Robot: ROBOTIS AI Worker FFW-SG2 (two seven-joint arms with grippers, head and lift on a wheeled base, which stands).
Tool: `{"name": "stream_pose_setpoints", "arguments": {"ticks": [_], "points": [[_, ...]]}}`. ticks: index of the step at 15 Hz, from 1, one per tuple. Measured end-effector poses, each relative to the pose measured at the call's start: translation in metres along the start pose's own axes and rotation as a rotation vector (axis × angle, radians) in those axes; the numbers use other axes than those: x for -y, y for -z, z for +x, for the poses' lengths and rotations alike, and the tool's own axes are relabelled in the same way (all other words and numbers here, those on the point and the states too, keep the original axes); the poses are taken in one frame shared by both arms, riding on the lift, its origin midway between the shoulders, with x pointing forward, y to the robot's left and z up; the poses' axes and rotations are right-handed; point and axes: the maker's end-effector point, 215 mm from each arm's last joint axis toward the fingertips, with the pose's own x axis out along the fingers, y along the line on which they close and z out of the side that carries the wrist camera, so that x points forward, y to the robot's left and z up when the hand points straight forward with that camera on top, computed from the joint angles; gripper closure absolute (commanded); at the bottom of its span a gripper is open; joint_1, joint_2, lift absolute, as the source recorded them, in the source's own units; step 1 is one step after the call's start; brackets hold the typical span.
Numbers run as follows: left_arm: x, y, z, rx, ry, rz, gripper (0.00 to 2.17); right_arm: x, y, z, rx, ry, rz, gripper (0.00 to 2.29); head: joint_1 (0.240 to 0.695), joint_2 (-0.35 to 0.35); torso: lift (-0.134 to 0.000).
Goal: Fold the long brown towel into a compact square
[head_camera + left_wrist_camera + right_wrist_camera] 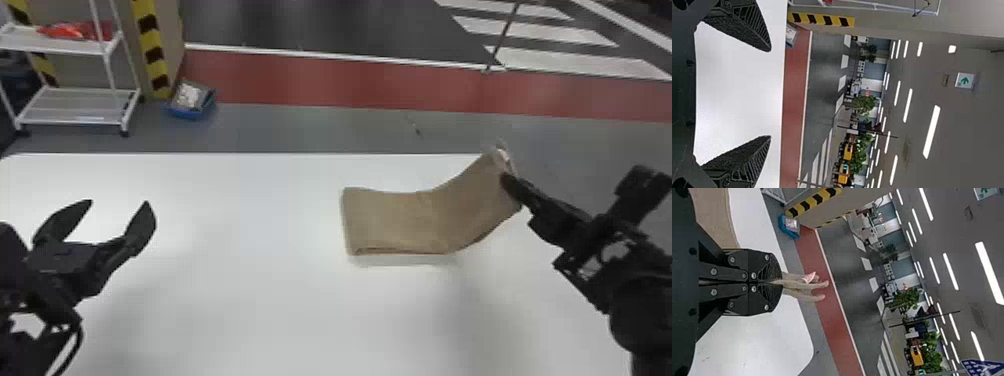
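The brown towel occupied the far right part of the tabletop. Its long axis ran left to right, roughly parallel to the far edge. The left section lay flat; the right section curved upward toward the far right corner and ended at the right gripper.

State of the jaws: those of the right gripper were pressed together on the raised end, with folds of cloth protruding beyond the tips. Those of the left gripper were spread and empty, above the left part of the tabletop and well apart from the cloth.

Governing relation: the flat end lay directly leftward of the pinched end, along the long axis. The right arm was the nearer arm and already had the cloth; the next fold therefore called for a leftward carry along that axis — raised end over flat end — with the crease set crosswise. A carry skewed toward the near or far edge would probably have offset the corners and spoiled the square.
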Motion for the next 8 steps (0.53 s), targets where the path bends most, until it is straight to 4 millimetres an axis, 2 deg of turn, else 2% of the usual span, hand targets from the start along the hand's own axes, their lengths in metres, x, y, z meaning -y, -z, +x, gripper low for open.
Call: {"name": "stream_pose_setpoints", "arguments": {"ticks": [2,5,6,8], "points": [[0.001,-0.002,0.0,0.004,0.002,0.001,0.09,-0.041,0.017,0.01,-0.04,-0.055,-0.02,1.5,0.695,-0.121,-0.125],[0.0,-0.001,-0.003,0.001,-0.001,0.001,0.1,-0.107,0.052,0.027,-0.113,-0.133,-0.072,1.5,0.695,-0.057,-0.125],[-0.002,-0.001,-0.003,0.001,-0.004,0.001,0.1,-0.123,0.06,0.03,-0.129,-0.149,-0.087,1.5,0.695,-0.02,-0.125],[-0.004,-0.001,-0.004,0.001,-0.006,0.002,0.1,-0.148,0.074,0.036,-0.158,-0.166,-0.124,1.5,0.695,0.006,-0.125]]}}
